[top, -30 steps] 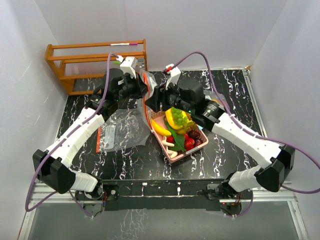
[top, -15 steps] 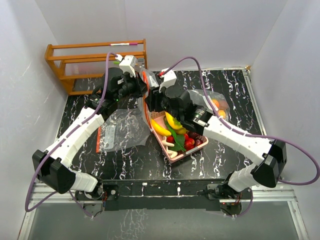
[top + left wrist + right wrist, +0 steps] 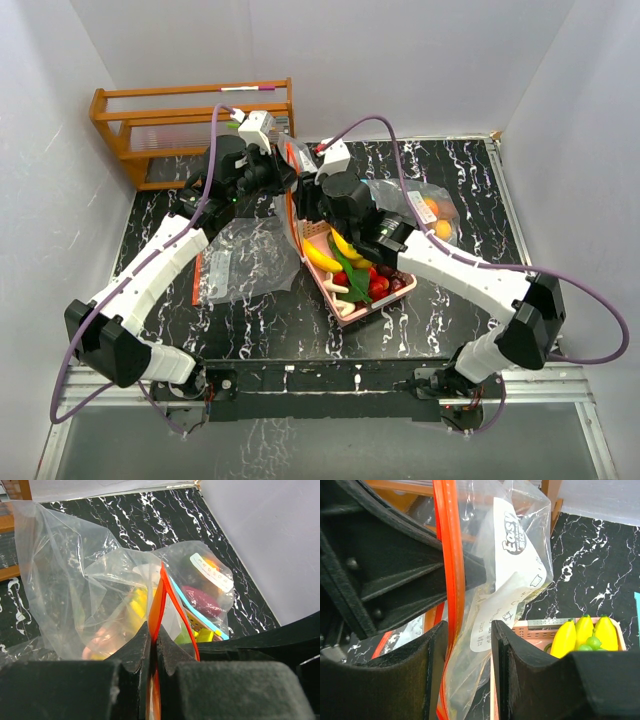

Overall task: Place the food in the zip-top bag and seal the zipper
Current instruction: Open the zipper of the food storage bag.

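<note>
- A wooden rack stands at the far left corner of the black marbled tabletop.
- A spare clear bag lies flat on the tabletop under the left arm.
- The left gripper reaches in from the left. In the left wrist view its jaws are clenched on the orange zipper strip of the zip-top bag, and the strip rises from between the fingertips.
- The zip-top bag is held off the tabletop between the two grippers. Seen from above, its zipper edge runs roughly from the far side toward the arms.
- The right gripper meets the bag from the right. In the right wrist view its jaws stand apart astride the bag's top edge. The orange zipper strip runs close along the left finger, and the printed plastic fills the gap without being clamped.
- The pink tray sits just near-right of the bag, long axis slanting from far-left to near-right. It holds most of the food.
  - The bananas lie along its left side, lengthwise with the tray.
  - A green leafy piece lies in the middle.
  - Red berries are beside it on the right.
- At the right, a second clear bag rests on the tabletop with oranges inside.
</note>
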Motion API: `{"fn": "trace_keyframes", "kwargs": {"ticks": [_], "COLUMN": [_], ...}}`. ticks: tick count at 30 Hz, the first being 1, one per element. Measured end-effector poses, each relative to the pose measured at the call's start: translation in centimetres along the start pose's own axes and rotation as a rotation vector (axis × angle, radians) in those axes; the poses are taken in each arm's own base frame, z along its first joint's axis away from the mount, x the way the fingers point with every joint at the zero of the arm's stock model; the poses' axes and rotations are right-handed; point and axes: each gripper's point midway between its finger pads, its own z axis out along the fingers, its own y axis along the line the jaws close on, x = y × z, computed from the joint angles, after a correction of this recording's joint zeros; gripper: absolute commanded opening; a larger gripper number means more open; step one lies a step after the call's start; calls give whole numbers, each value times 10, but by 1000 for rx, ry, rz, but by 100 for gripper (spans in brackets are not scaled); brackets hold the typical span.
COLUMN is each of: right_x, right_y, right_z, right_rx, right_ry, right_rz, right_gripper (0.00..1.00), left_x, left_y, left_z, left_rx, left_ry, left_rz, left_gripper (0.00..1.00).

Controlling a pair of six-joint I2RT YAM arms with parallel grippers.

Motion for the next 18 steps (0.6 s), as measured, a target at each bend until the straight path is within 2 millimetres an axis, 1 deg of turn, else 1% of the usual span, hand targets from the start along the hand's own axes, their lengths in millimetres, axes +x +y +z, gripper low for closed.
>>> {"fn": "trace_keyframes", "kwargs": {"ticks": [2,5,6,8,13,18], "right_x": [5,12,14,17,13,1], "right_y": [-1,-3,-5,-13,-34,-58], "right_z": [4,9,10,12,9,0], "right_rx": [7,21,34,72,179,298], "right_ry": [10,24,25,30,13,-15], "right_rz": [-4,-17,-23,-44,-107,-187], "right_gripper": [33,19,15,11,9,9], "left_x": [0,0,-1,0,2,2], "left_y": [0,0,0,0,9,19], "left_z": [0,0,0,0,-3,-13], "left_rx": [0,2,2,-1,-42,-101], "left_ry": [0,-2,-2,-2,7,2], "left_rz": [0,0,0,4,29,64], "left_gripper": [0,0,0,0,0,0]}}
